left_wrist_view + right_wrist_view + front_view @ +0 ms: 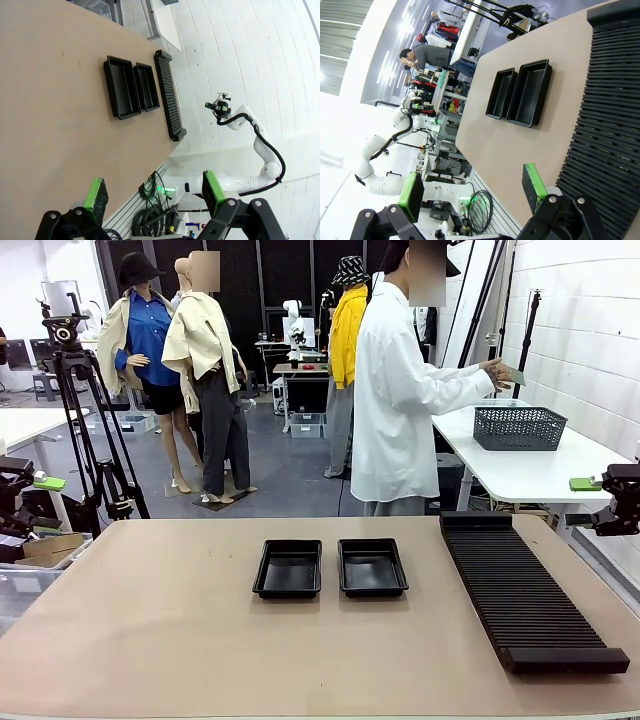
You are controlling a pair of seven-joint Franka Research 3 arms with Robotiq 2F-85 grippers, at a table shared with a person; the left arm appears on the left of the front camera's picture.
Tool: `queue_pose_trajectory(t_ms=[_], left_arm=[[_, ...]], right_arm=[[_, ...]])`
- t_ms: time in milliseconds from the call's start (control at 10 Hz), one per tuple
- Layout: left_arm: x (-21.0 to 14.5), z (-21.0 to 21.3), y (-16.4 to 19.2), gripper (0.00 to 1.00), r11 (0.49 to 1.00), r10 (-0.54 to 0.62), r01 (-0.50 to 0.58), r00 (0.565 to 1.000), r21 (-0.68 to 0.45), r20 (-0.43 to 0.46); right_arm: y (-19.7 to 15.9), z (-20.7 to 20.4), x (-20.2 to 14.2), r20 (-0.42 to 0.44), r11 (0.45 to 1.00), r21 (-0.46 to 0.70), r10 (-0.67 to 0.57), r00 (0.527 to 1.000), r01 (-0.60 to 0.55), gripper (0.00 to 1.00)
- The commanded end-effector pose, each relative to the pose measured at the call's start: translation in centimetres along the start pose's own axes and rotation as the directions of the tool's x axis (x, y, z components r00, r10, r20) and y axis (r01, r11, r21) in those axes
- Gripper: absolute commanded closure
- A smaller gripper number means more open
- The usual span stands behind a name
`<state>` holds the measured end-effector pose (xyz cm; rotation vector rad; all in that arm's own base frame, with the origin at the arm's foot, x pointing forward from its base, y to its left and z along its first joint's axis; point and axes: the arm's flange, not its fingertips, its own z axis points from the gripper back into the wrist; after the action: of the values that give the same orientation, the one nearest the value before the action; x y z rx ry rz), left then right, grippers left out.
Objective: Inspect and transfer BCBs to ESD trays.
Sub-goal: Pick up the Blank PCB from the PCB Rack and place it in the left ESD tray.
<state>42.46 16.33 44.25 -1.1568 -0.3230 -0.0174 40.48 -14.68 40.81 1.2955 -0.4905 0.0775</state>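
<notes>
Two black ESD trays (288, 568) (372, 566) sit side by side mid-table, both with bare floors. They also appear in the left wrist view (121, 86) (146, 86) and in the right wrist view (501, 93) (530, 92). At the far side a person in a white shirt holds a small green BCB (512, 374) over a side table. My left gripper (42, 506) hangs open off the table's left edge, nothing between its green pads (96, 192). Off the right edge, my right gripper (586, 505) is open too, its pads (534, 181) holding nothing.
A long black ribbed rack (525, 590) lies along the table's right side, next to the right tray. A grey mesh basket (519, 427) stands on the white side table behind. A camera tripod (85, 420) stands beyond the left corner.
</notes>
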Motion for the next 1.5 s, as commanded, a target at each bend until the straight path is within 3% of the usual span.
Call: queue_pose_trajectory(t_ms=[0, 1400], left_arm=[[-0.03, 0.19, -0.18, 0.00, 1.000, 0.015, -0.015, 1.000, 0.004, -0.002], [-0.03, 0.19, -0.18, 0.00, 1.000, 0.015, -0.015, 1.000, 0.004, -0.002]], right_arm=[[-0.11, 0.04, -0.09, -0.007, 1.000, -0.009, -0.005, 1.000, 0.005, 0.00], [-0.11, 0.04, -0.09, -0.007, 1.000, -0.009, -0.005, 1.000, 0.005, 0.00]])
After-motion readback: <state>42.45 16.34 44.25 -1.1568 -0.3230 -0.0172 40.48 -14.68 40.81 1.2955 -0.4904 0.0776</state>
